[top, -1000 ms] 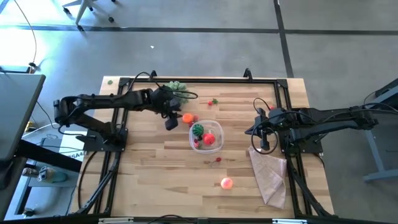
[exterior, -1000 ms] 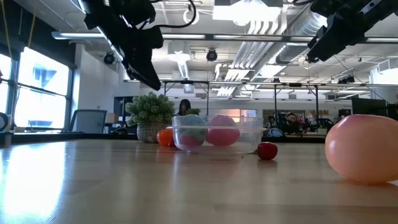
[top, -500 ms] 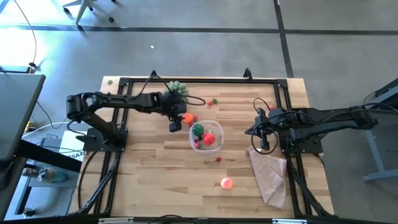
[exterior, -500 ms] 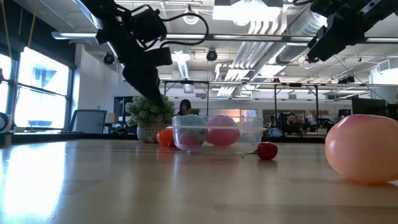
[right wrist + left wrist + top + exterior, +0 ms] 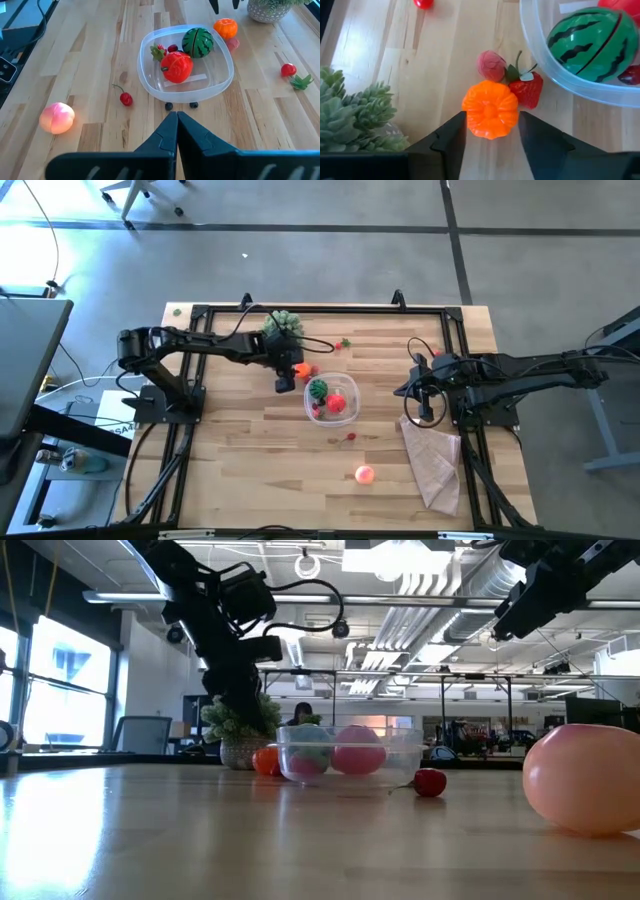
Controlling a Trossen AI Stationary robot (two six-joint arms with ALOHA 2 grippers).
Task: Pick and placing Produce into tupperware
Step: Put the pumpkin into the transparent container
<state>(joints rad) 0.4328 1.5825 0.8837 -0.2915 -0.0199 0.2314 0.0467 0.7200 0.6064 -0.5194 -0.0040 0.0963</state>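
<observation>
Peach [image 5: 365,474] lies lowest in the high view, on bare wood near the bottom centre, with a tan cloth [image 5: 432,458] to its right and a cherry [image 5: 350,437] just above it. Above that, at the middle of the frame, the tupperware [image 5: 331,400] holds a green striped melon [image 5: 318,389], a red tomato [image 5: 337,404] and smaller red pieces. At its upper left, the left gripper [image 5: 491,129] stands with fingers spread on either side of an orange pumpkin [image 5: 490,109], not gripping it; a strawberry [image 5: 526,90] and a pink piece [image 5: 491,66] touch the pumpkin. The right gripper [image 5: 416,394] waits at centre right, fingers pressed together. A potted plant [image 5: 283,323] sits near the top edge.
</observation>
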